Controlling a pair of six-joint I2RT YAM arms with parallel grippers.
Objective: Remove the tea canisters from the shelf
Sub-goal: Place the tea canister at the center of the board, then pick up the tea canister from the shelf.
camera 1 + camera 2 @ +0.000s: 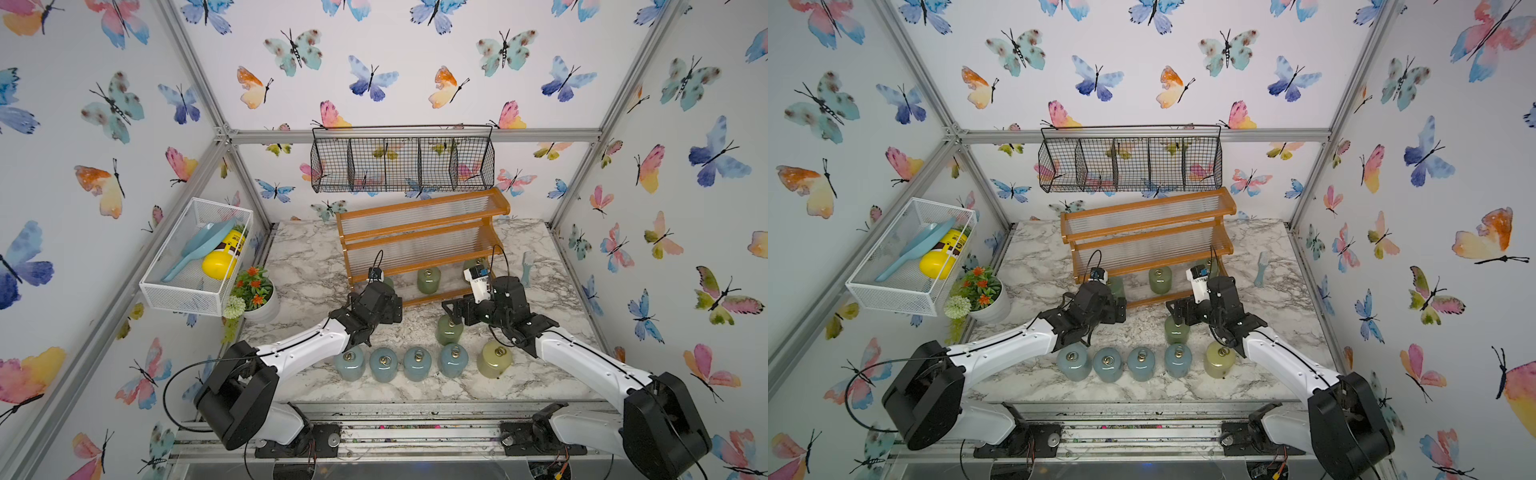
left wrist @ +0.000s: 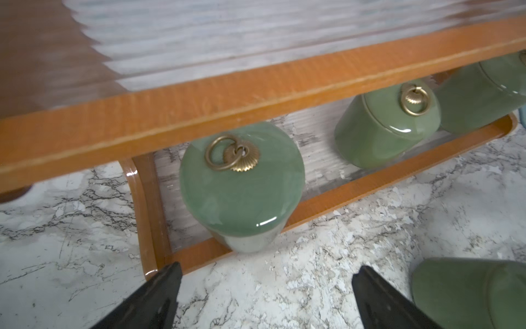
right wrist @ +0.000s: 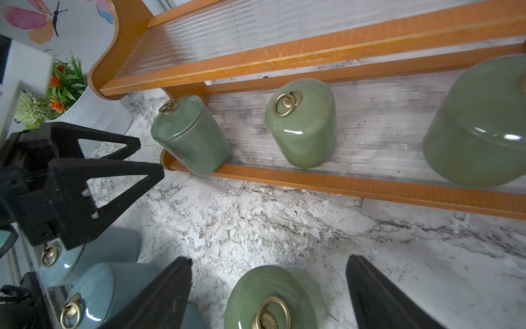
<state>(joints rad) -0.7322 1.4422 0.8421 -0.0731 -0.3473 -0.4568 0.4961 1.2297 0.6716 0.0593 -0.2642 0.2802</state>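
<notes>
The wooden shelf holds three sage green tea canisters on its lowest tier: left, middle and right. My left gripper is open above the marble just in front of the left one, touching nothing. My right gripper is open above a fourth green canister that stands on the table. Several blue-grey canisters and a pale yellow one stand in a row near the front edge.
A black wire basket hangs on the back wall above the shelf. A white mesh basket at the left holds a yellow bottle and a blue scoop. A potted plant stands below it. A pale brush lies right of the shelf.
</notes>
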